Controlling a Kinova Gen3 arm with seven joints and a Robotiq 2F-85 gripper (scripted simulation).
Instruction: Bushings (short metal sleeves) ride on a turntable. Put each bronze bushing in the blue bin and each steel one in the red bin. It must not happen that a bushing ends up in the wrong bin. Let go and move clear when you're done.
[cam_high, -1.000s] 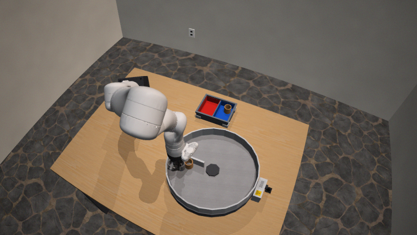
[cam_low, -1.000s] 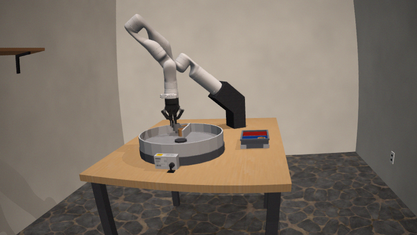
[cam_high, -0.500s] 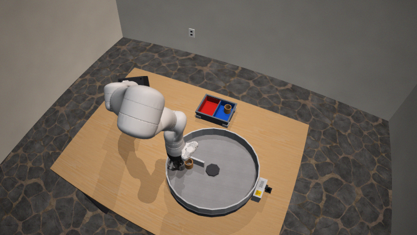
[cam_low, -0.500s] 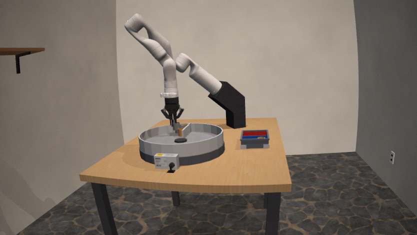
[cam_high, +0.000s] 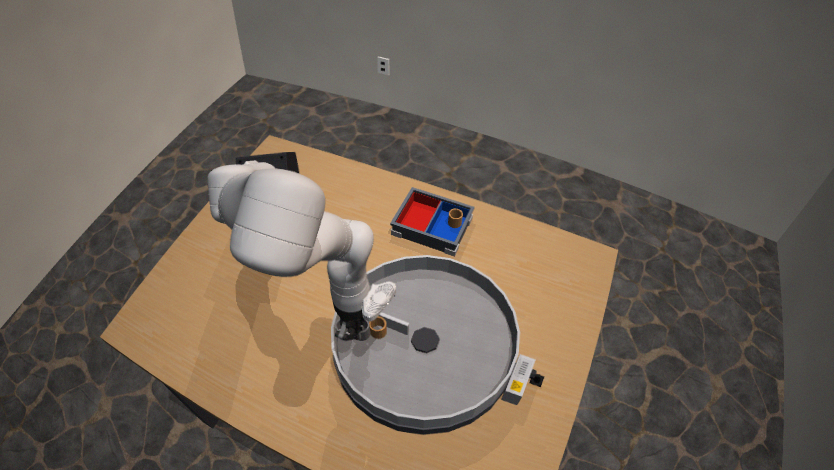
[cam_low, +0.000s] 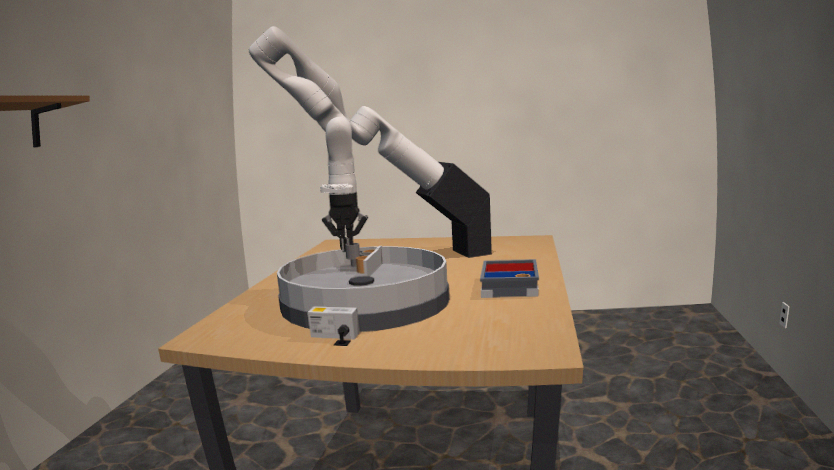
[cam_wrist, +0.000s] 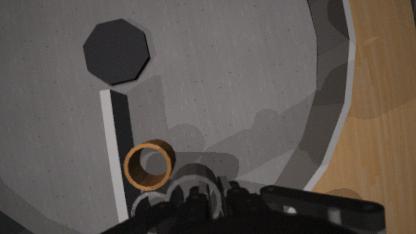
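Observation:
My gripper is inside the grey turntable, close to its left rim, and is shut on a steel bushing. The bushing shows as a grey ring between the fingers in the wrist view and as a grey sleeve under the fingertips in the exterior view. It hangs low over the turntable floor. A bronze bushing stands upright right beside the gripper, against the white divider bar; it also shows in the wrist view. Another bronze bushing stands in the blue bin. The red bin is empty.
The turntable has a raised rim and a black hub at its centre. A white control box sits on its front edge. The two-part bin tray stands on the table beyond the turntable. The arm's black base is at the table's back.

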